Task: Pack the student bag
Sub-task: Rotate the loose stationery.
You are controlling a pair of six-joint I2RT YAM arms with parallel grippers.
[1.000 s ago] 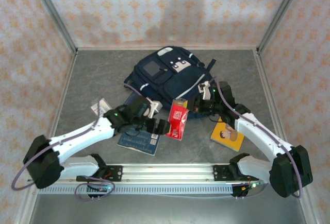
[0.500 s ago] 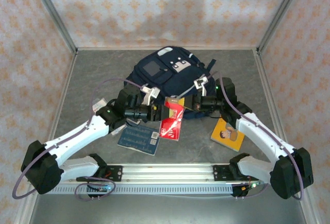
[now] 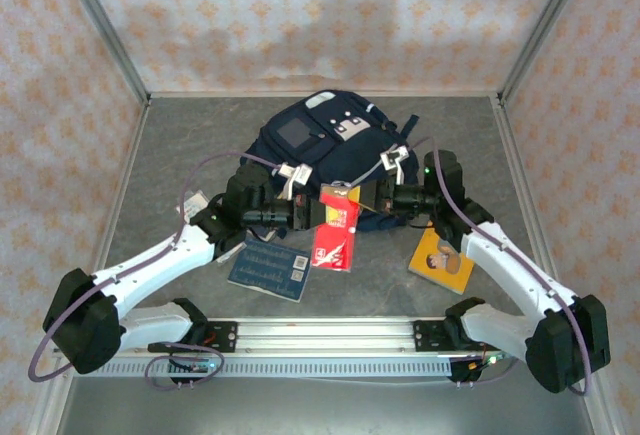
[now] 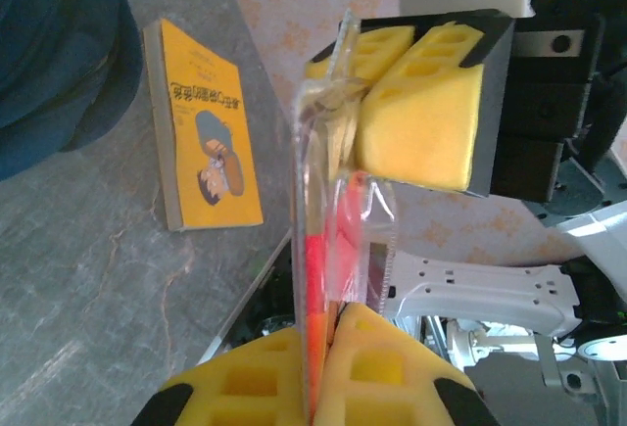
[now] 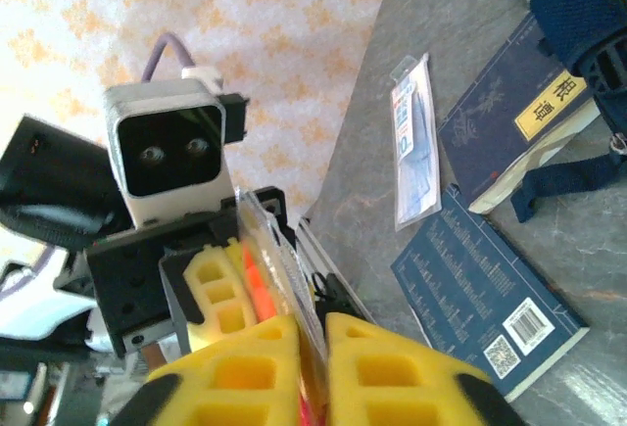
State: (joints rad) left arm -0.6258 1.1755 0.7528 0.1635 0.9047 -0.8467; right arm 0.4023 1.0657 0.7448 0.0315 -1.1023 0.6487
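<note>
The student bag, navy with a grey front patch, lies at the back middle of the table. In front of it a red packet in clear plastic hangs upright in the air between the two grippers. My left gripper is shut on it, and in the left wrist view its yellow pads press the packet's edge. My right gripper faces it from the other side. Its jaws stand a narrow gap apart, with the packet's clear edge still between them.
A yellow book lies on the table under the right arm. A blue book lies under the left arm, with a small clear packet to its left. A dark book with a yellow label lies by the bag's strap. A metal rail runs along the near edge.
My left gripper rose to the packet and shut on it. The right gripper's jaws loosened slightly. The packet moved a little left and now hangs straighter.
</note>
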